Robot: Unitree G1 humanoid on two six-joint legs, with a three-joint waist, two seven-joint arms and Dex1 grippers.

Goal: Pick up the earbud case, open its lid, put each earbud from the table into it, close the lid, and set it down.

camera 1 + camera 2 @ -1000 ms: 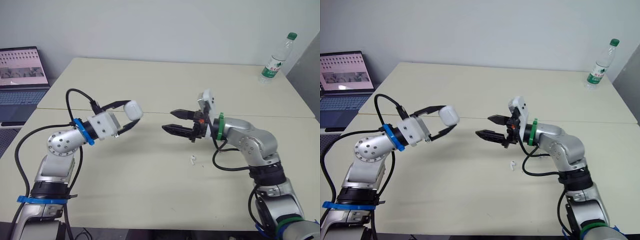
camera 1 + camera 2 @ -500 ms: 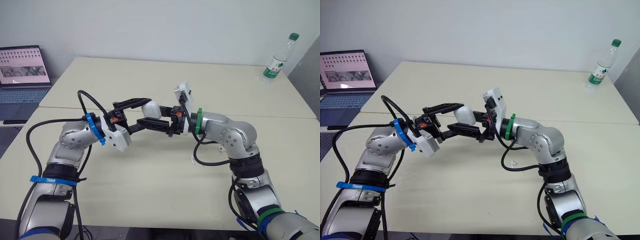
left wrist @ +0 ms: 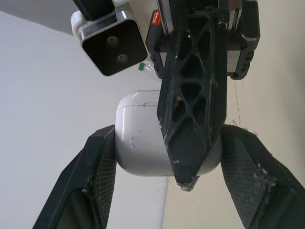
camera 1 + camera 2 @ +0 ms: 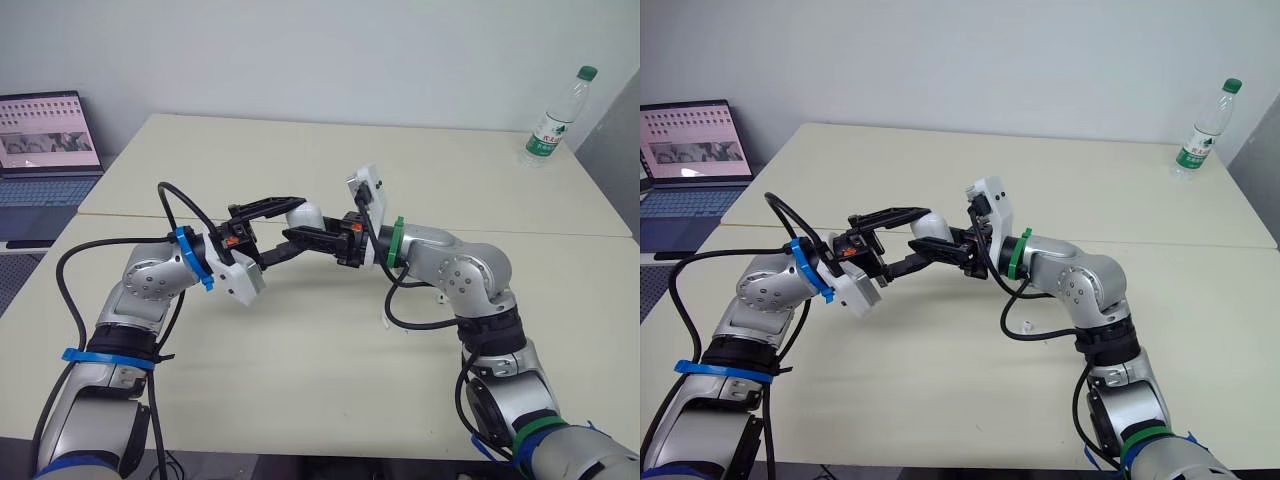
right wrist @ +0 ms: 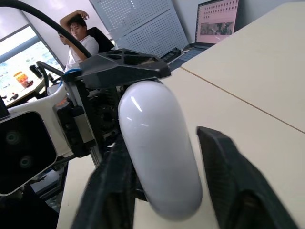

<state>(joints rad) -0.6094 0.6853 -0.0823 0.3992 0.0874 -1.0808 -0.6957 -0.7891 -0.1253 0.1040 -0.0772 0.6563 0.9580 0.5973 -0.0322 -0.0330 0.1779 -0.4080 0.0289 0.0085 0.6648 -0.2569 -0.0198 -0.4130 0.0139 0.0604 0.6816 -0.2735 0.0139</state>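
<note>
The white earbud case [image 4: 305,214] hangs above the middle of the table, lid closed. My left gripper [image 4: 303,222] is shut on it, one black finger on each broad end [image 3: 102,162]. From the other side my right gripper [image 4: 292,236] is closing on the same case. In the right wrist view its fingers [image 5: 224,167] stand on either side of the case's rounded body [image 5: 157,143], and in the left wrist view one of them lies across the case [image 3: 138,138]. One small white earbud [image 4: 385,320] lies on the table under my right forearm.
An open laptop [image 4: 45,140] stands at the far left beside the cream table [image 4: 300,360]. A water bottle [image 4: 553,118] stands at the far right corner. A seated person [image 5: 78,36] is seen in the background of the right wrist view.
A second ago the grippers were apart; both arms swung inward and met. In the last half second the right gripper's wide-open fingers closed in on the case held by the left.
</note>
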